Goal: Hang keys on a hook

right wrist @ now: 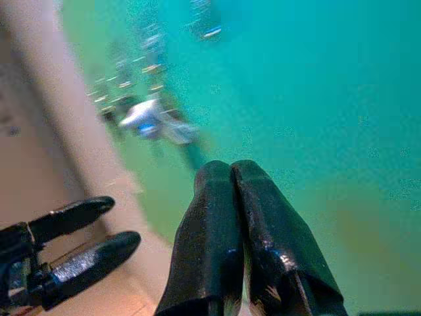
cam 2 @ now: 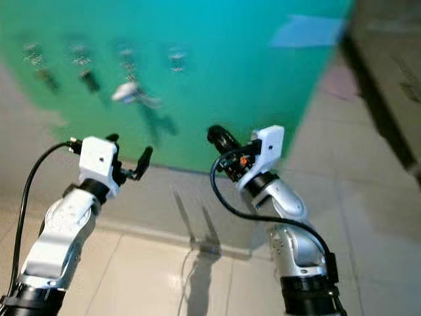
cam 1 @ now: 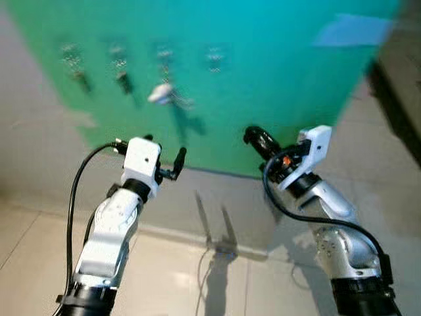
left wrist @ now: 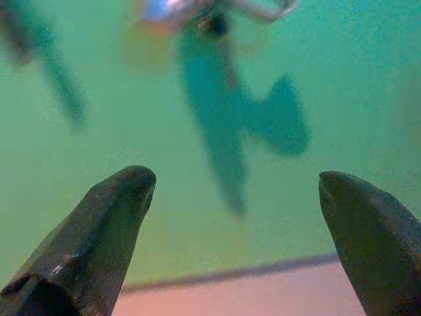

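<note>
A bunch of keys (cam 1: pixel 164 94) with a pale fob hangs on the third hook of a row of several hooks (cam 1: pixel 214 58) on a green wall board (cam 1: pixel 276 85). My left gripper (cam 1: pixel 166 150) is raised below the keys, a short way off the board, fingers open and empty; in the left wrist view the keys (left wrist: pixel 197 10) are blurred beyond its open fingertips (left wrist: pixel 125 191). My right gripper (cam 1: pixel 253 136) is held up to the right of the keys, shut with nothing in it. In the right wrist view its fingers (right wrist: pixel 230 171) are pressed together, and the keys (right wrist: pixel 148 117) hang further off.
Darker items hang on the two hooks at the left (cam 1: pixel 79 76). A light patch (cam 1: pixel 352 29) sits high on the board's right. Below the board runs bare wall, then a tiled floor (cam 1: pixel 177 276). A dark edge (cam 1: pixel 395 112) stands at the right.
</note>
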Controlling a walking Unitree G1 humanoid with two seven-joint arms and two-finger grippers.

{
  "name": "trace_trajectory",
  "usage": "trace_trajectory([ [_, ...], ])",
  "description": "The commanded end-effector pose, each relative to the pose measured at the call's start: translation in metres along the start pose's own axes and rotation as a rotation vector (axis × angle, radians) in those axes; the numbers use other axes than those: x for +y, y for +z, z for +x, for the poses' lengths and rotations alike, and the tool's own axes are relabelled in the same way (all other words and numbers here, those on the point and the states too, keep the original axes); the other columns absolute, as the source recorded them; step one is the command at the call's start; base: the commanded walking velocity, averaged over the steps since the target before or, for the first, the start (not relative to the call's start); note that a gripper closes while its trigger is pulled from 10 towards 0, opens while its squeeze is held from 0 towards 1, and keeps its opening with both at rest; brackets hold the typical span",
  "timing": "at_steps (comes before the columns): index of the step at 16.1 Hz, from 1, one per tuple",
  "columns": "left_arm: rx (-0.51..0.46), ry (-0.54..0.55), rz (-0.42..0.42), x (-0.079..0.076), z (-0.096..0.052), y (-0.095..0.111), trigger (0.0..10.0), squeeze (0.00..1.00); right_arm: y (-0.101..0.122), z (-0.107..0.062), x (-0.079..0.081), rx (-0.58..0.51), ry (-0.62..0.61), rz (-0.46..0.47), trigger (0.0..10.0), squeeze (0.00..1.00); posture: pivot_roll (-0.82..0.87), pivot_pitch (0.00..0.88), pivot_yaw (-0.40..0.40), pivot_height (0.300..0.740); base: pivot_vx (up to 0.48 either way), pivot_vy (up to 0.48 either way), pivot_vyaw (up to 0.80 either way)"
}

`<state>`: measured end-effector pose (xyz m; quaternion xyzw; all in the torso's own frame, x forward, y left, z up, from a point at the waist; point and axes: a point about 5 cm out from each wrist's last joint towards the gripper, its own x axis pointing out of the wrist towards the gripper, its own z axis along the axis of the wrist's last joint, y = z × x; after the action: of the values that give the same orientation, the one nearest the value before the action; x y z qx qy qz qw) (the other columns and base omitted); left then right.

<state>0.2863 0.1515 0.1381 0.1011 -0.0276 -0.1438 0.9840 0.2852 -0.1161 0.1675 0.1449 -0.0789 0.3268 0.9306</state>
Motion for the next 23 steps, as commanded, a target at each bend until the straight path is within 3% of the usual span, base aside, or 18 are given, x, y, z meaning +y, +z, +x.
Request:
trace_trajectory([
  [1,-0.004,-0.005,0.014,0.002,-0.002,0.002,10.0,0.0,-0.001,0.003,0.004,0.006,0.025,0.004,10.0,0.0,0.0,0.0,0.017,0.74,0.0,0.0,0.8],
  [6,-0.004,-0.01,0.023,0.004,0.0,0.005,10.0,0.0,0.002,0.016,0.002,-0.001,0.001,0.0,10.0,0.0,0.0,0.0,0.022,0.74,0.0,0.0,0.16],
  [12,0.005,-0.021,0.028,0.008,0.001,0.006,10.0,0.0,0.022,0.057,-0.004,-0.067,-0.035,-0.048,10.0,0.0,0.01,0.0,0.022,0.74,0.0,0.0,0.0],
  [19,-0.004,-0.018,0.031,0.006,-0.001,0.008,10.0,0.0,0.024,0.068,-0.006,-0.098,-0.07,-0.037,10.0,0.0,0.02,0.0,0.009,0.74,0.0,0.0,0.0],
  [23,-0.061,-0.102,0.027,0.001,0.001,0.019,10.0,0.0,0.035,0.084,-0.011,-0.124,-0.09,-0.019,10.0,0.0,0.02,0.0,0.008,0.74,0.0,0.0,0.0],
])
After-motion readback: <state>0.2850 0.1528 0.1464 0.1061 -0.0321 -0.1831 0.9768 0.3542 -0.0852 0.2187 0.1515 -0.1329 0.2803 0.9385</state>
